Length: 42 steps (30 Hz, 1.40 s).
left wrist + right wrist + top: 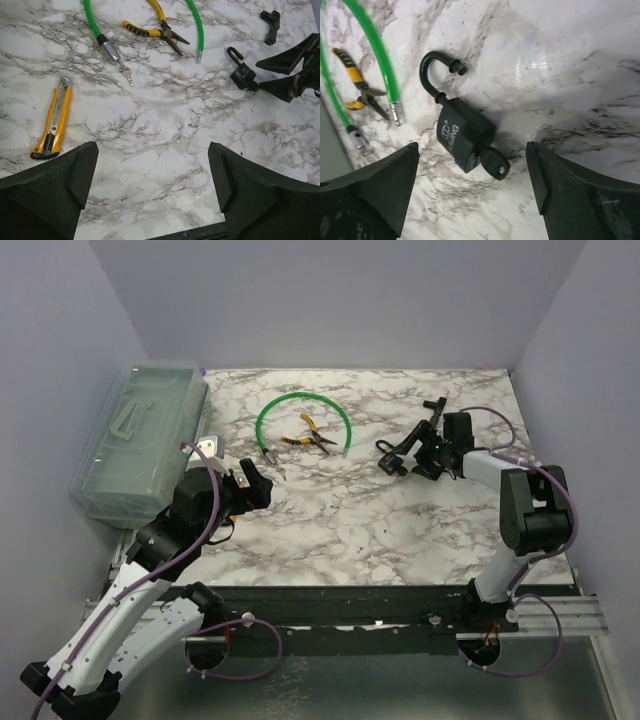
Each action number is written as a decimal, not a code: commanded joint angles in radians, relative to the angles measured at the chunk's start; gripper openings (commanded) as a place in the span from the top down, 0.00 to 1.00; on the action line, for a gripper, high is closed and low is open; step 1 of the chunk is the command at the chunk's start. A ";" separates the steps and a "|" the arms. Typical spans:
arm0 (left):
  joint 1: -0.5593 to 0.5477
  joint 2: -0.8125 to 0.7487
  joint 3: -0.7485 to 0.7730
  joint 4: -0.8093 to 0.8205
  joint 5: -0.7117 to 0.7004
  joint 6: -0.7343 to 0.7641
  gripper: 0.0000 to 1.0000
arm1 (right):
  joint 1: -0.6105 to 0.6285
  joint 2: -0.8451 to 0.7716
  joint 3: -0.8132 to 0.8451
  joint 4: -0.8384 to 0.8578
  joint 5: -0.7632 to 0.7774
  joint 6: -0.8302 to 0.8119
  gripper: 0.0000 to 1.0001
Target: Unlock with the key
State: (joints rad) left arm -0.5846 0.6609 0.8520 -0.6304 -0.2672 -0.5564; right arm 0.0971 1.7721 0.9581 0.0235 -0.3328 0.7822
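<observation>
At the bottom of the left wrist view, my left gripper (152, 170) hangs with jaws wide and nothing in them, over bare marble. A yellow utility knife (52, 120) lies at mid left.

At the bottom of the right wrist view, the right gripper (472, 150) is also spread wide and empty. The padlock (462, 135) lies on the table between its fingers, touching neither. A black-headed key (495, 162) sits in the padlock's base, and the shackle (427, 75) looks sprung, with one end free.

A small silvery key (128, 78) lies upper left in the left wrist view, at the metal end of the green cable (91, 20); I can't tell if it's attached. Pliers (160, 27) are just beyond, top centre.

Risks, as I judge them:
- The padlock is loose on slick marble, so if I close off-centre it skids or spins.
- A bump on the shackle could snap it shut.
- Catching the black key head sideways could lever it out.
- The silvery key is thin and flat, so fingers may slide over it or drag the cable.
</observation>
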 commanded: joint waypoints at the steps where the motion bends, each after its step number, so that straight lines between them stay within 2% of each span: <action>1: -0.001 -0.008 -0.010 0.007 -0.020 0.015 0.01 | 0.010 -0.082 0.012 -0.128 0.198 -0.146 0.11; 6: 0.000 0.001 -0.010 0.009 -0.015 0.017 0.01 | 0.048 -0.122 0.046 -0.151 0.244 -0.196 0.23; 16: 0.000 -0.001 -0.011 0.008 -0.016 0.018 0.01 | 0.080 -0.052 0.083 -0.099 0.148 -0.192 0.37; 28: 0.000 0.003 -0.011 0.009 -0.015 0.019 0.01 | 0.105 0.024 0.118 -0.068 0.131 -0.206 0.43; 37: 0.002 0.013 -0.010 0.010 -0.013 0.021 0.01 | 0.151 -0.005 0.152 -0.103 0.215 -0.241 0.45; 42: 0.002 0.015 -0.011 0.010 -0.012 0.021 0.01 | 0.159 0.016 0.154 -0.095 0.213 -0.241 0.45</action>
State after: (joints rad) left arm -0.5846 0.6762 0.8494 -0.6300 -0.2672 -0.5549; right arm 0.2451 1.7802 1.0901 -0.0715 -0.1516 0.5621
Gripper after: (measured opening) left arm 0.989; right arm 0.550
